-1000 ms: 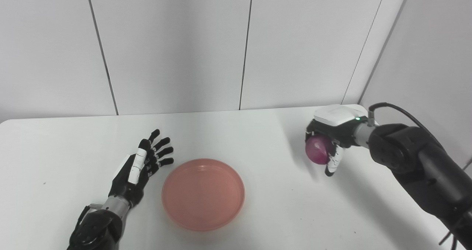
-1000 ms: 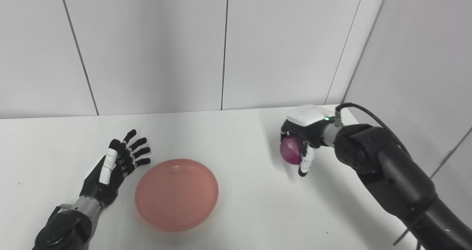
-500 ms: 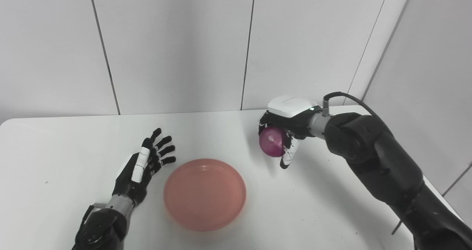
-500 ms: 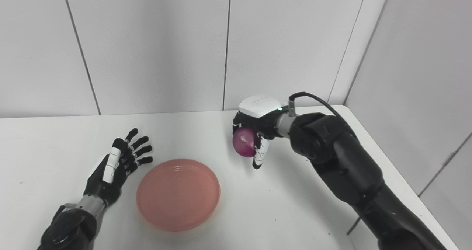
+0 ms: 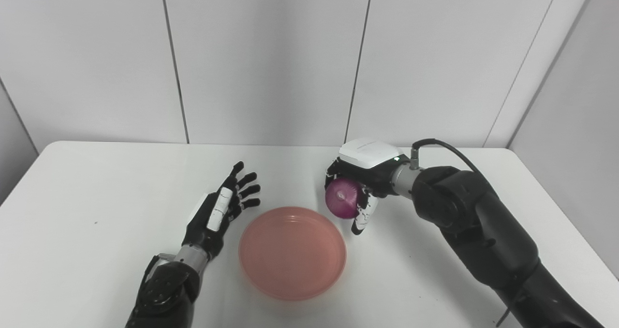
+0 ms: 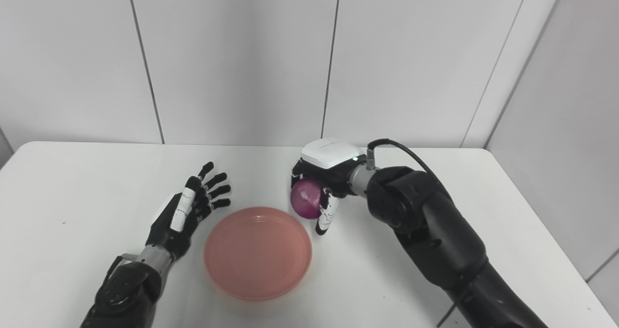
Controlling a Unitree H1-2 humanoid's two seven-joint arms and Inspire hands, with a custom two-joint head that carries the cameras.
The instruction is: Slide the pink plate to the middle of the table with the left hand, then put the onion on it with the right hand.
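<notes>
1. Two hands show in the left eye view. The right hand [image 5: 359, 188], right of centre, has its fingers wrapped around a red onion [image 5: 342, 204], held off the white table [image 5: 87, 250] just past the upper right rim of the pink plate [image 5: 292, 253], which lies low in the middle of the frame.
2. The left hand [image 5: 220, 212] rests left of the plate, fingers spread and holding nothing, near the rim but apart from it.
3. Judging by its look, the onion is firm, round and fairly light, with a smooth skin that could slip; a wrap around its widest part, as here, seems the safest hold. Released from any height, it may roll, though the plate's raised rim should check it.
4. The plate looks like stiff, light plastic, likely to skid on the smooth top if knocked.
5. In the right eye view, the onion [image 6: 306, 203] again hangs at the plate's [image 6: 257, 254] upper right edge, gripped by the right hand [image 6: 323, 187], whose thumb points down beside the rim.
6. The left hand [image 6: 189, 211] lies open at the left, clear of the drop path.
7. Nothing else stands on the table [image 6: 58, 250]; only the near rim and the hanging thumb could catch on the way in.
</notes>
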